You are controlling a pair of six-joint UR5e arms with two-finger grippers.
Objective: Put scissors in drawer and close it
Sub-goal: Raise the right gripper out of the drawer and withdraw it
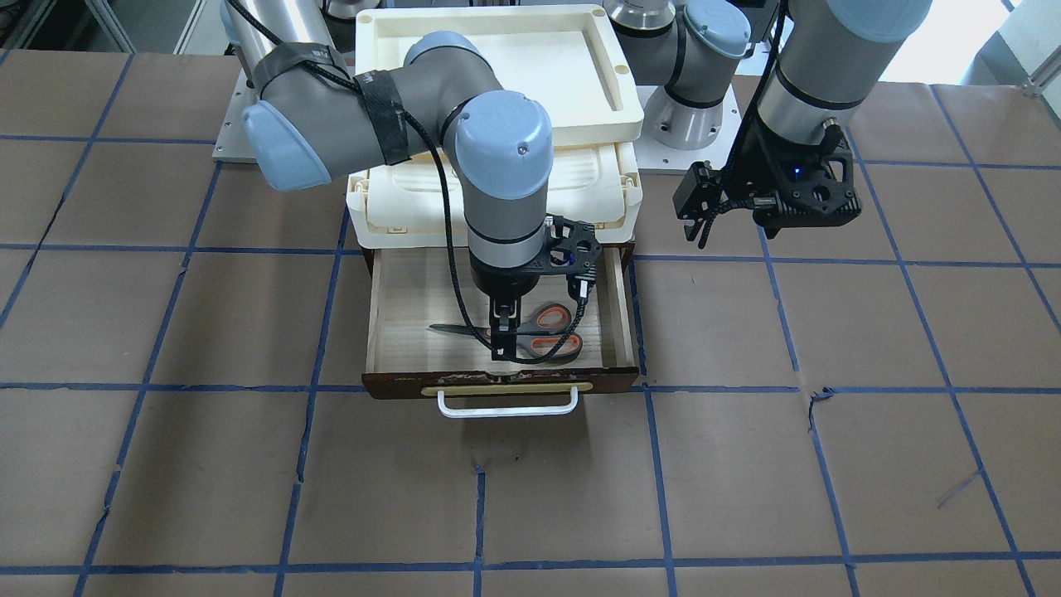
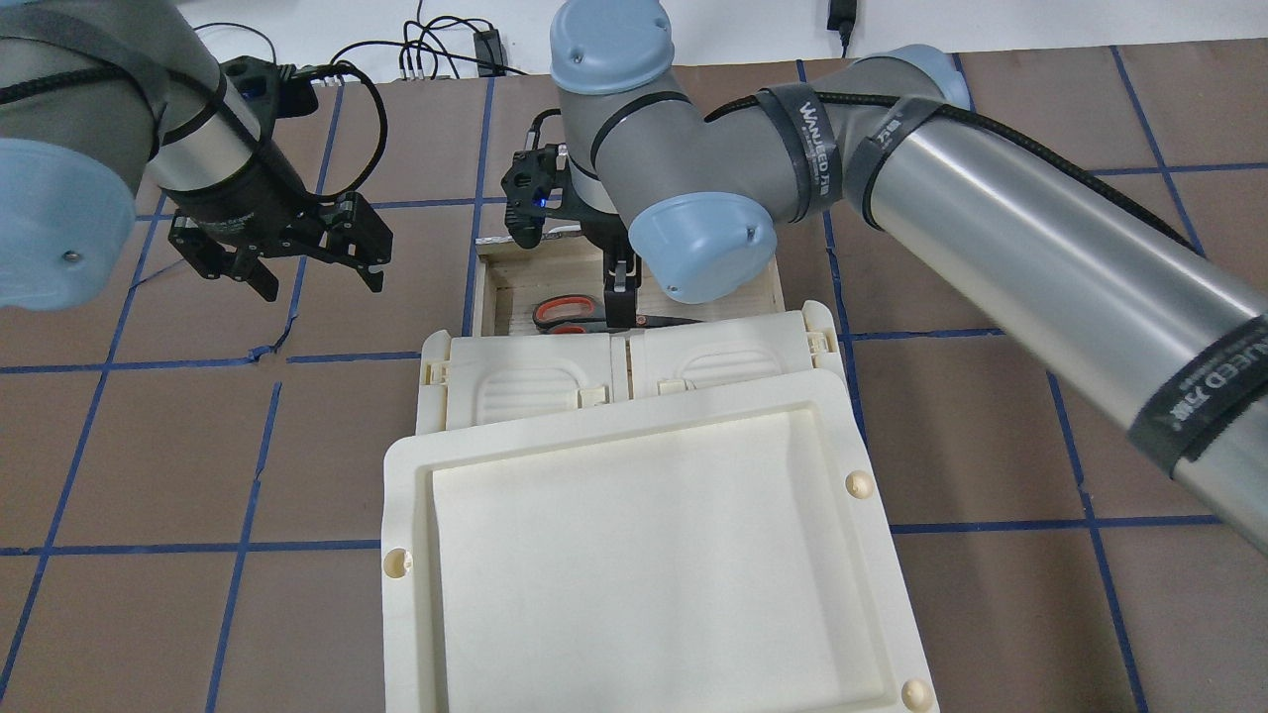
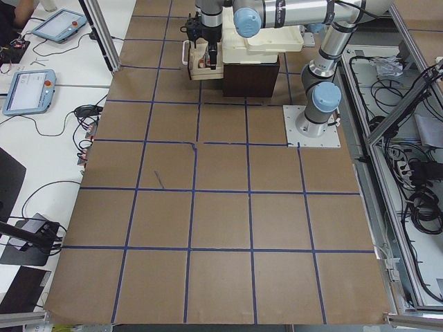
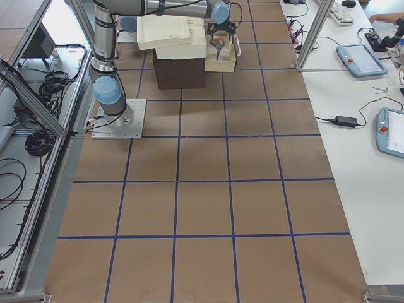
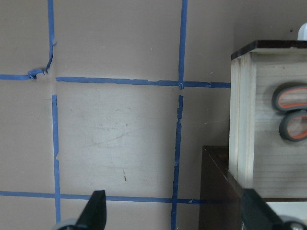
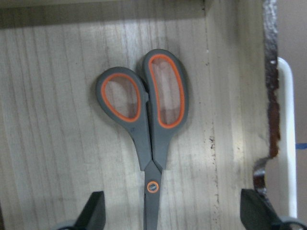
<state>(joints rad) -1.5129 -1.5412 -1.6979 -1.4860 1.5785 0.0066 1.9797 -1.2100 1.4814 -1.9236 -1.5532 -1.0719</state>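
Scissors (image 6: 152, 129) lie flat in the drawer (image 1: 406, 298) beneath the right tool (image 1: 502, 332), its jaws spread wide, gripping nothing; left tool (image 5: 175, 213) likewise open, off aside. Drawer not yet closed.

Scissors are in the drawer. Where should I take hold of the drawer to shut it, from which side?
Probably the white bar handle, at its middle, coming down from above and straddling the bar. It lies level and stands off the dark front, leaving a gap behind it.
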